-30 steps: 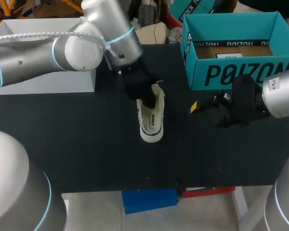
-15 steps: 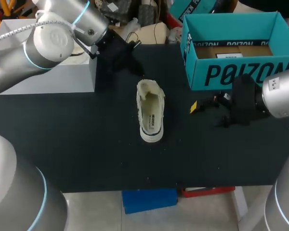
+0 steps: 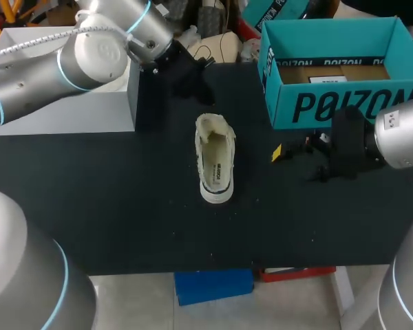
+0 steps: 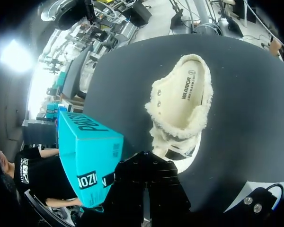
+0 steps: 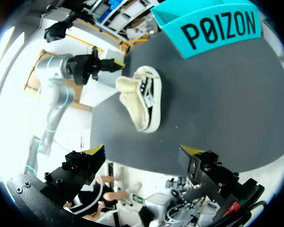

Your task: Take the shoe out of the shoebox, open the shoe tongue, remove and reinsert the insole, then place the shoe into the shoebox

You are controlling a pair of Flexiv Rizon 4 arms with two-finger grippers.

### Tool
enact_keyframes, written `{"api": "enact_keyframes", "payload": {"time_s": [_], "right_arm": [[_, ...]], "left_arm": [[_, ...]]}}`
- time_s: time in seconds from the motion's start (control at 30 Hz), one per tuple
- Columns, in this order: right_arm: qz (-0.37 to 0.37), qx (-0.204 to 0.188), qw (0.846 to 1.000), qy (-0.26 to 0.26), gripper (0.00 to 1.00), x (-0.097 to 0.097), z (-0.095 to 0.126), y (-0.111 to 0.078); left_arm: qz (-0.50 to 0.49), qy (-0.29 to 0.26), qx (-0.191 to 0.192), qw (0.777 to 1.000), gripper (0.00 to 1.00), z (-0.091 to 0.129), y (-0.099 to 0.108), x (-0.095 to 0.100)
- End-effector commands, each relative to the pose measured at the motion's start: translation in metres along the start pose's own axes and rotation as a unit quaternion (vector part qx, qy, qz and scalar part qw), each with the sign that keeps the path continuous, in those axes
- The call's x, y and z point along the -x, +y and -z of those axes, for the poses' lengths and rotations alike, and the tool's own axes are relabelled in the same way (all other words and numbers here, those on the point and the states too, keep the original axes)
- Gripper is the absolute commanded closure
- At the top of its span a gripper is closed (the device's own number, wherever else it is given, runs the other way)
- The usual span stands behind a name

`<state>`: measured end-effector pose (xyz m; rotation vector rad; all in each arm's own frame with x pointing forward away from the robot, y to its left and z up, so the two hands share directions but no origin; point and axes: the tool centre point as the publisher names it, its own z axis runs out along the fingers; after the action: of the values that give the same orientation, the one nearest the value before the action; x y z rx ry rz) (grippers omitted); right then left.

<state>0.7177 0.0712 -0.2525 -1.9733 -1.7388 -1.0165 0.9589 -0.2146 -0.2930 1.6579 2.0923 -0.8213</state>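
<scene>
Moving away is the news: a second ago the left hand (image 5: 116, 63) sat low on the tongue end of the shoe (image 3: 215, 159). Half a second ago it had swung clear toward the table's far left corner. Now it has drifted back a little along the far edge and hangs above the table (image 3: 124, 206), apart from the shoe. In the left wrist view its dark fingers lie close together with only a thin seam between them and nothing in it, so it reads as closed and empty.

The shoe has barely shifted through all this. It lies alone in the middle of the table, its sole on the surface, its fleecy tongue toward the far edge and its heel toward the near edge. The insole (image 3: 217, 168) shows inside it, lying flat.

The right hand (image 5: 144, 150) has not stirred. It hovers near the right edge in front of the shoebox (image 3: 330, 103), its yellow tips spread wide and gripping nothing. The shoebox stands open at the far right corner, well apart from the shoe.

My reading is that the left hand has finished whatever it was doing at the tongue. The shoe is free, and the insole looks seated. Whether it has yet been out and back I cannot say. If so, what remains is lifting the shoe into the shoebox.
</scene>
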Motion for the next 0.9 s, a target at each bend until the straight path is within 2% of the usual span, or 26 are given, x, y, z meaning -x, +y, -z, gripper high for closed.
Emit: {"api": "enact_keyframes", "payload": {"time_s": [0.03,0.17,0.27,0.47,0.6,0.9], "right_arm": [[0.0,0.0,1.0,-0.001,0.0,-0.001,-0.001,0.0],[0.0,0.0,1.0,-0.001,0.0,-0.001,-0.001,0.0],[0.0,0.0,1.0,-0.001,0.0,-0.001,-0.001,0.0],[0.0,0.0,1.0,-0.001,0.0,-0.001,-0.001,0.0],[0.0,0.0,1.0,-0.001,0.0,-0.001,-0.001,0.0],[0.0,0.0,1.0,-0.001,0.0,-0.001,-0.001,0.0]], "left_arm": [[0.001,0.019,-0.011,1.0,1.0,-0.018,0.011,0.009],[-0.006,0.031,-0.028,0.999,1.0,-0.023,0.005,0.007],[-0.01,0.036,-0.048,0.998,1.0,-0.022,-0.009,0.006],[-0.019,0.044,-0.056,0.997,1.0,-0.014,-0.033,0.002],[-0.02,0.054,-0.066,0.996,1.0,-0.017,-0.044,-0.003],[-0.005,0.071,-0.08,0.994,1.0,-0.037,-0.053,-0.021]]}}
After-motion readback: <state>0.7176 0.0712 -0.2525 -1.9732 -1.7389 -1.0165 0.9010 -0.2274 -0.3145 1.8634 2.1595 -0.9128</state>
